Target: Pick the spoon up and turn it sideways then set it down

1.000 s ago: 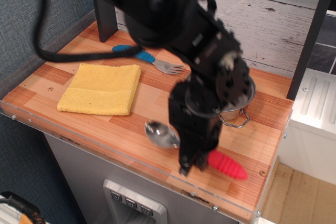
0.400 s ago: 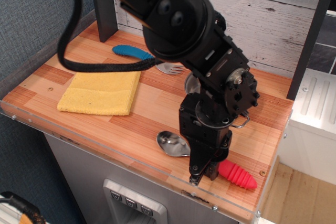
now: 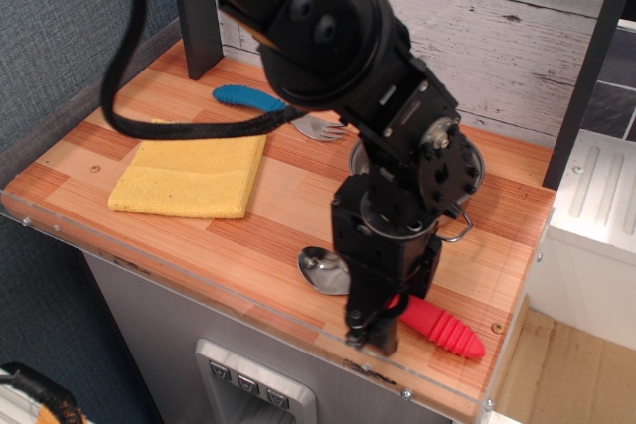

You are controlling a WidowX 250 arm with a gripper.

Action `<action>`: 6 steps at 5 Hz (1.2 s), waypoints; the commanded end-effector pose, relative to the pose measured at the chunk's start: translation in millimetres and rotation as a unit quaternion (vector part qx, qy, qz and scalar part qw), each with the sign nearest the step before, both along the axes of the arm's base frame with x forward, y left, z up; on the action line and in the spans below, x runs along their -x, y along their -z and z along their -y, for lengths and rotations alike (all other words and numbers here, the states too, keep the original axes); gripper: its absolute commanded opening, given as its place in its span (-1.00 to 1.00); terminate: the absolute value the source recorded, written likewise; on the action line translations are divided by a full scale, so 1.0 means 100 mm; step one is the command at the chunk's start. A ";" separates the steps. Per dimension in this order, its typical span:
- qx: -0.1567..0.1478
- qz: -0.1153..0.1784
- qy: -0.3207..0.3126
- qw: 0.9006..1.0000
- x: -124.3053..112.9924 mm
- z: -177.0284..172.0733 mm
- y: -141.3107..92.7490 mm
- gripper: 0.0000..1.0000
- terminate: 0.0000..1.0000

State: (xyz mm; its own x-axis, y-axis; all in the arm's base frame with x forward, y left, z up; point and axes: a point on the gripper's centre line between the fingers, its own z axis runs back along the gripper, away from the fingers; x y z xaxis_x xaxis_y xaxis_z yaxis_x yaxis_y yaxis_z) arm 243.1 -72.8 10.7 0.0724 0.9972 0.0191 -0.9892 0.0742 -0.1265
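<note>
1. Where the table (image 3: 89, 161) nears its front right edge, the spoon (image 3: 397, 300) lies flat, bowl left, red handle right.
2. Gripper (image 3: 373, 330) sits low over the spoon's middle; whether its jaws grip cannot be told.
3. Pot (image 3: 467, 181) stands behind; yellow cloth (image 3: 194, 168) and fork (image 3: 273, 109) lie well apart, left.

The gripper (image 3: 372, 330) stands over the spoon (image 3: 427, 323) near the table's (image 3: 288, 211) front edge.

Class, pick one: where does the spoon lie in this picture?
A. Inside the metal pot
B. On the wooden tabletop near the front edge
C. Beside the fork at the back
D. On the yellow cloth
B: the spoon lies on the tabletop by its front edge, under the gripper.
</note>
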 end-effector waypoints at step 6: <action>-0.082 -0.008 0.357 0.931 -0.62 -0.79 -1.09 1.00 -1.00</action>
